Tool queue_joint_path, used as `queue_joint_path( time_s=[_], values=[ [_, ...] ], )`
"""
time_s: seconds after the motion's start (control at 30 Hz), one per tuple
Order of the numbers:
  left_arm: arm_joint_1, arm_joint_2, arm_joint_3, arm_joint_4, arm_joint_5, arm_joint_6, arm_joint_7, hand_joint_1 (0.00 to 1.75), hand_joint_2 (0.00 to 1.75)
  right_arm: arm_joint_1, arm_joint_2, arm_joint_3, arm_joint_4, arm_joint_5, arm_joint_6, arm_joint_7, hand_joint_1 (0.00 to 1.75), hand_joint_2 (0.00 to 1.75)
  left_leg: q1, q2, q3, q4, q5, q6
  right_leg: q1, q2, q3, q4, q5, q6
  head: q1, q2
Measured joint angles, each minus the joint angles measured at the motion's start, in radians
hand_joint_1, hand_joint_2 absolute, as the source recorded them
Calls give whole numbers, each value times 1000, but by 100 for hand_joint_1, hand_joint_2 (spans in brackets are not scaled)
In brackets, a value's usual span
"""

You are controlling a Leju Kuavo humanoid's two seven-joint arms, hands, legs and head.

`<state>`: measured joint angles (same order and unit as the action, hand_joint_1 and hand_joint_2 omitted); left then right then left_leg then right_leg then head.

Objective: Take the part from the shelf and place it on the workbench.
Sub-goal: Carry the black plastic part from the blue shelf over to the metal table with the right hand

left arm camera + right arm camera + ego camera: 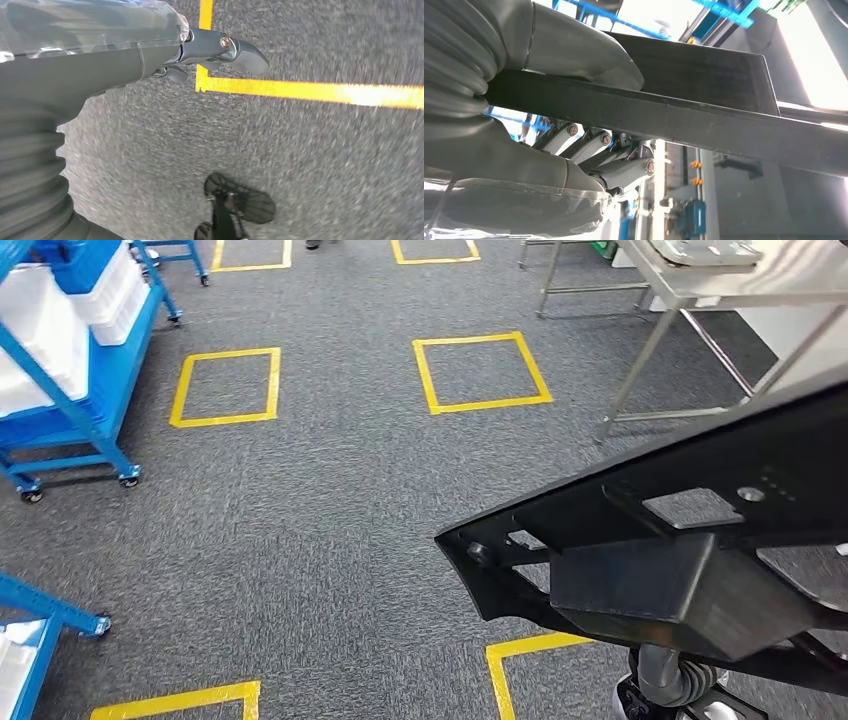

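At nine o'clock in the head view stands the blue shelf (75,390) with its white bins (40,340), on the grey carpet (300,520) marked with yellow tape squares (226,388). The left robot hand (220,52) hangs over that carpet in its wrist view, holding nothing; its fingers are spread open.

Moving across: the part (680,550) fills the four o'clock corner, off the shelf and carried in the air. It is a long black piece, matte, with a flat slanting bar, cut-out windows, a small round hole and a boxy block underneath. The right robot hand (589,125) is clamped on it, thumb over one face of the bar, fingers (584,145) wrapped under the other.

Up at one o'clock waits the steel surface (700,285), well apart from the part. The step in hand looks like the carry. Doing it well likely means keeping the bar level, holding the clamp firm so the long end does not sag, and swinging clear of the surface's legs (640,360) before lowering.
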<state>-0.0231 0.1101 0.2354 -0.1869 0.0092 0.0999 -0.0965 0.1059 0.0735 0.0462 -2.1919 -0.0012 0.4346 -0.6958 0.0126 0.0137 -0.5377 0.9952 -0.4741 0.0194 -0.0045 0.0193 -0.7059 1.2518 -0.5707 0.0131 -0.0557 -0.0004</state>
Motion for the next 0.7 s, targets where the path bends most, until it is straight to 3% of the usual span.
queue_joint_path(
  time_s=[0.03,0.07,0.1,0.13,0.17,0.23,0.27,0.33,0.37,0.43,0.47,0.53,0.57,0.6,0.63,0.7],
  values=[
    [0,-5,0,0,-1,-2,1,0,175,0,-10,11,0,-1,-10,0,175,175,-2,13,0,0,-1,1,-1,-8,-22,45,-12,1,0,0],
    [-1,-9,0,0,-2,-4,2,0,175,0,-19,20,1,-3,-14,0,175,175,-3,26,0,0,-2,1,-2,-12,-25,52,-5,1,0,0],
    [-2,-14,0,0,-3,-5,3,0,175,-3,-28,28,2,-6,-14,0,175,175,-3,38,2,0,-4,0,-2,-16,-7,18,20,0,0,0],
    [-4,-19,1,0,-2,-6,2,0,175,-8,-36,35,6,-11,-8,0,175,175,-3,50,5,0,-6,-2,-1,-28,30,-50,55,-2,0,0],
    [-5,-24,3,0,-1,-6,1,0,175,-15,-43,41,10,-15,0,0,175,175,-5,60,8,0,-8,-5,3,-53,71,-127,81,-7,0,0],
    [-5,-34,6,0,2,-2,-2,0,175,-31,-50,52,21,-20,17,0,175,175,-9,79,13,1,-14,-13,12,-87,122,-226,107,-18,0,0],
    [-6,-38,8,0,2,0,-4,0,175,-36,-52,56,26,-21,22,0,175,175,-11,88,16,1,-16,-18,16,-92,127,-239,105,-22,0,0],
    [-8,-44,9,0,0,2,-5,0,175,-42,-55,62,34,-18,26,0,175,175,-11,103,20,1,-21,-27,16,-68,127,-243,109,-30,0,0],
    [-9,-46,10,0,-2,2,-6,0,175,-44,-57,66,37,-16,26,0,175,175,-9,94,20,8,-29,-33,14,-57,129,-247,111,-35,0,0],
    [-10,-48,12,0,-7,2,-6,0,175,-52,-59,75,43,-12,23,0,175,175,-5,51,-9,73,-70,-42,8,-36,133,-254,116,-44,0,0],
    [-9,-49,14,0,-10,1,-7,0,175,-56,-60,80,47,-9,18,0,175,175,-3,26,-38,135,-100,-44,8,-25,133,-255,117,-47,0,0],
    [-4,-50,16,0,-16,-2,-7,0,175,-60,-62,91,57,-3,6,0,175,175,-2,4,-103,258,-143,-47,9,1,132,-254,118,-50,0,0],
    [-2,-50,16,0,-21,-5,-6,0,175,-60,-63,97,62,-1,-1,0,175,175,-2,-1,-120,282,-138,-47,9,15,133,-253,117,-50,0,0],
    [-1,-50,16,0,-26,-7,-5,0,175,-60,-64,102,66,0,-7,0,175,175,-1,-5,-118,266,-113,-48,9,30,134,-251,117,-49,0,0],
    [0,-51,16,0,-31,-8,-4,0,175,-60,-65,107,70,0,-13,0,175,175,1,-12,-100,214,-75,-47,8,44,135,-249,116,-48,0,0],
    [-1,-51,16,0,-39,-10,-1,0,175,-62,-67,116,77,1,-22,0,175,175,6,-51,-49,84,-12,-45,6,71,133,-240,111,-40,0,0]
  ],
)
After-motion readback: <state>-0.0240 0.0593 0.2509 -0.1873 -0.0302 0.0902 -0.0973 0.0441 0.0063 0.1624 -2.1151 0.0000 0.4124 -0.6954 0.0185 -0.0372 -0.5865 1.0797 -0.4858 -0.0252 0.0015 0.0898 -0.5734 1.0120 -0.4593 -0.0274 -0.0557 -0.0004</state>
